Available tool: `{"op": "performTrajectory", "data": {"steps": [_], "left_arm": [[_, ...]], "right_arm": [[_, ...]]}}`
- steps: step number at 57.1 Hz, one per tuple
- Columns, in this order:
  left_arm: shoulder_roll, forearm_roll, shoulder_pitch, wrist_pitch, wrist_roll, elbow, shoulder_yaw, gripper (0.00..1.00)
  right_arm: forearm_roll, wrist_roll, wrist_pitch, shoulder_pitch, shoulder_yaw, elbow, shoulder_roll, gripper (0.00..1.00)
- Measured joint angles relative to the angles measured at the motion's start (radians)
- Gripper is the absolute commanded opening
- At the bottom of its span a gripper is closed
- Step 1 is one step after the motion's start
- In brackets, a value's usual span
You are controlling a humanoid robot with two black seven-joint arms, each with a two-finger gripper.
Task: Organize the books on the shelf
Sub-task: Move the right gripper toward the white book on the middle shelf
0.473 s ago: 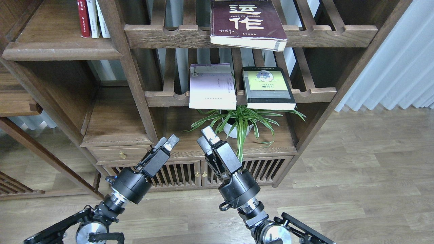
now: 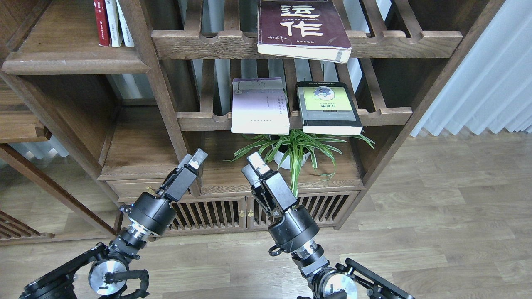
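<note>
Three books lie flat on the slatted racks. The maroon book (image 2: pixel 301 29) with big white characters is on the upper rack. The lavender-white paperback (image 2: pixel 259 106) and the black-bordered yellow-green book (image 2: pixel 328 109) are side by side on the middle rack. The solid plank shelf (image 2: pixel 70 60) is at the upper left. My left gripper (image 2: pixel 193 160) and right gripper (image 2: pixel 253 165) point up at the bookcase, well below the books. Each has its fingers close together and holds nothing.
Slim red and white volumes (image 2: pixel 112 23) stand at the right end of the plank shelf. A potted spider plant (image 2: pixel 293 151) sits on the low shelf just beyond my right gripper. A vertical post (image 2: pixel 162 95) divides the bays. White curtains (image 2: pixel 486 74) hang at the right.
</note>
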Motion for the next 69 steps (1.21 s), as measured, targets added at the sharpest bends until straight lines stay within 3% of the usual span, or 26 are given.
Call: {"op": "performTrajectory", "data": {"steps": [17,27,50,69], "left_arm": [[-0.012,-0.004,-0.007,0.000,0.000,0.003,-0.027,1.00],[-0.006,-0.005,-0.005,0.000,0.000,0.003,-0.035,1.00],[-0.011,-0.016,-0.001,0.000,0.000,0.004,-0.036,1.00],[-0.012,-0.032,0.001,0.000,0.000,0.013,-0.058,1.00]], "right_arm": [[0.002,0.002,-0.003,0.080,-0.004,-0.078,0.000,0.99],[0.111,0.004,-0.173,0.193,0.001,-0.209,0.000,0.99],[0.318,-0.002,-0.288,0.310,-0.002,-0.388,0.000,0.99],[0.369,-0.062,-0.348,0.358,-0.003,-0.413,0.000,0.99]]}}
